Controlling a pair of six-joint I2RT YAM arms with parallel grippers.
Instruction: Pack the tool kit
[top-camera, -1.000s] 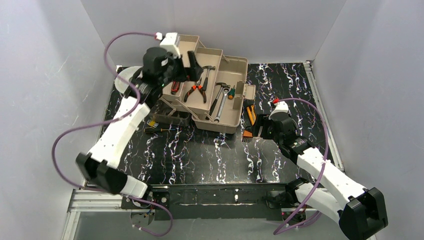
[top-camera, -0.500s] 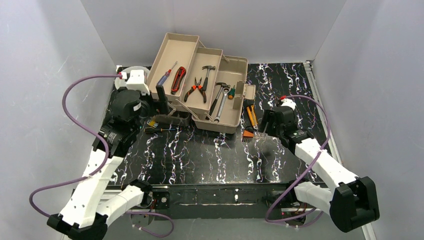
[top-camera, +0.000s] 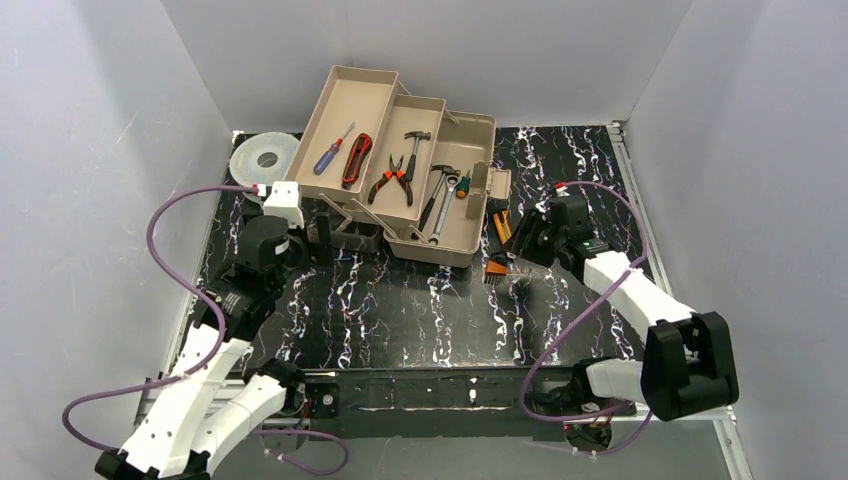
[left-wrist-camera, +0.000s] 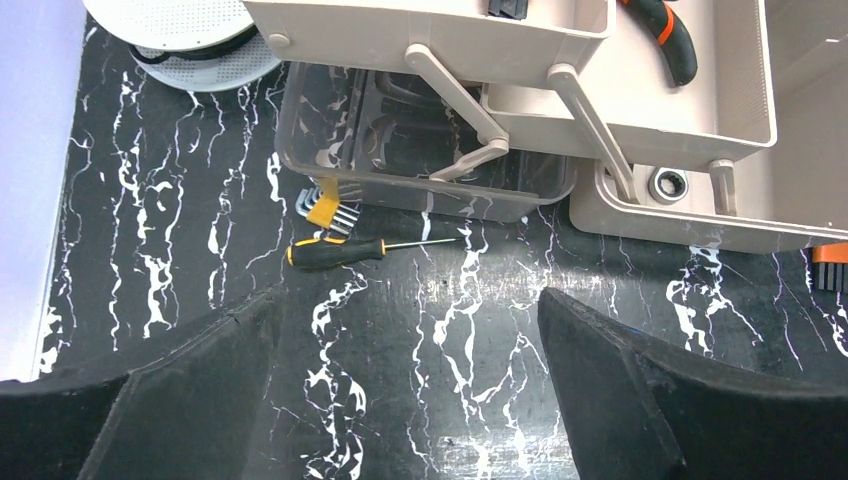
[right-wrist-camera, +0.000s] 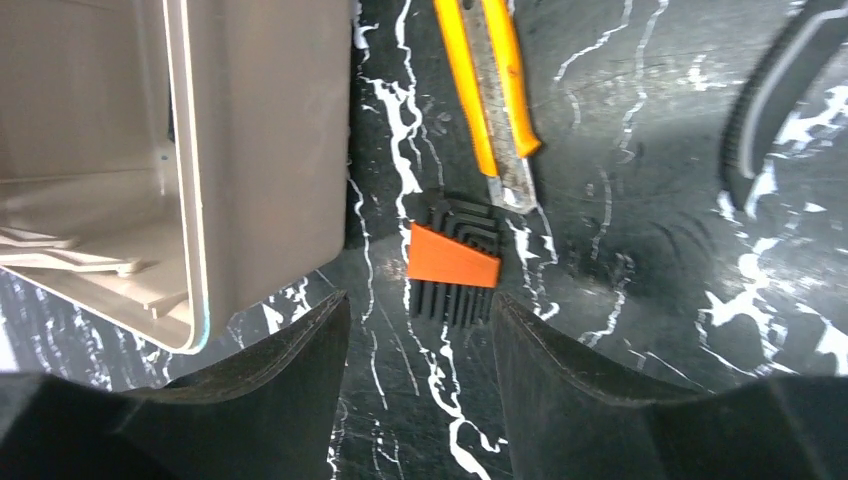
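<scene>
The tan toolbox stands open at the back, trays fanned out, holding a hammer, orange pliers and a wrench. Its translucent lid lies in front. A black-and-yellow screwdriver and a yellow hex key set lie before the lid. My left gripper hovers open just short of them. An orange hex key set and a yellow utility knife lie right of the box. My right gripper is open, its tips just short of the orange set.
A round grey spool lies at the back left, beside the trays. The toolbox's right wall is close to my right gripper's left finger. A purple cable loops beside each arm. White walls enclose the black marbled table.
My left arm has pulled back from over the trays and come down to the lid's near-left side. My right gripper has shifted towards the orange hex key set, and its jaws have narrowed.
</scene>
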